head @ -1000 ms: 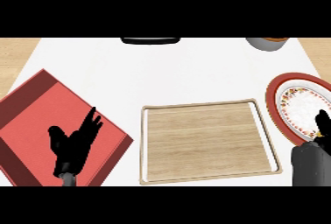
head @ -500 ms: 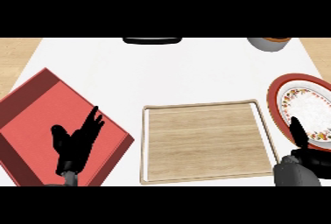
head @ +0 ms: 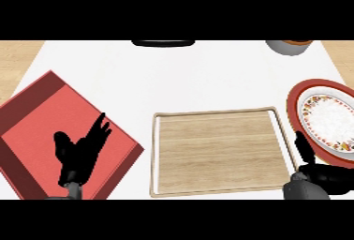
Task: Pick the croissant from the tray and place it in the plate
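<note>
Fingers [head: 98, 131] of left hand [head: 79, 154] straight over red tray [head: 41, 117].

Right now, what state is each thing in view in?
Wooden tray: flat on the counter, nothing on it.
Plate: flat, right of the tray, no croissant visible on it.
Red tray: flat, under the left robot hand.
Left robot hand: open.
Right robot hand: by the plate's edge.
</note>
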Motion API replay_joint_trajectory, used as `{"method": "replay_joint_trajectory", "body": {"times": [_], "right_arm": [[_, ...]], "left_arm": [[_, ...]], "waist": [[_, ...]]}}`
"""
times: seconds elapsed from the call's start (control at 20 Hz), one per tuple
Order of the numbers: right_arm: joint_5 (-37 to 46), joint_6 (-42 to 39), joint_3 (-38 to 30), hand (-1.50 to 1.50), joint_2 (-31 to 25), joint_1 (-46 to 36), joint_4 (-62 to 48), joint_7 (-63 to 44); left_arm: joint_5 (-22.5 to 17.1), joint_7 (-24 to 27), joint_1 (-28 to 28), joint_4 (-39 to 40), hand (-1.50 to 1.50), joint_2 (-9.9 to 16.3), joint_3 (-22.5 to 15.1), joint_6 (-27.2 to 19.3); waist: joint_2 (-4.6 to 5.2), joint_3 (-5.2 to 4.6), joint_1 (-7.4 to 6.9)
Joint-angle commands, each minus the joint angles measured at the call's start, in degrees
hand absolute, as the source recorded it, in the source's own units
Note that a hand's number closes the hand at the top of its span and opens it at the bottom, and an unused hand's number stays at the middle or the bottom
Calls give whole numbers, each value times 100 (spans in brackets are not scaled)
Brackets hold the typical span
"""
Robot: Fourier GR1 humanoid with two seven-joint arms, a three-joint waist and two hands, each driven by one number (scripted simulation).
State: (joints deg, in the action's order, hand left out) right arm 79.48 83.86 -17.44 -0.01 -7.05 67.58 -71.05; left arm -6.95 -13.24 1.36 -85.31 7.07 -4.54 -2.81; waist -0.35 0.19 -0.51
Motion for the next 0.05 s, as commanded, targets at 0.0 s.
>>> {"method": "replay_joint_trajectory", "body": {"times": [0.0], "right_arm": [[324, 198, -50, -150, 1, -134, -117, -444]], "left_arm": [[128, -31, 147, 30, 0, -130, -141, -101]], "waist": [[34, -24, -10]]}}
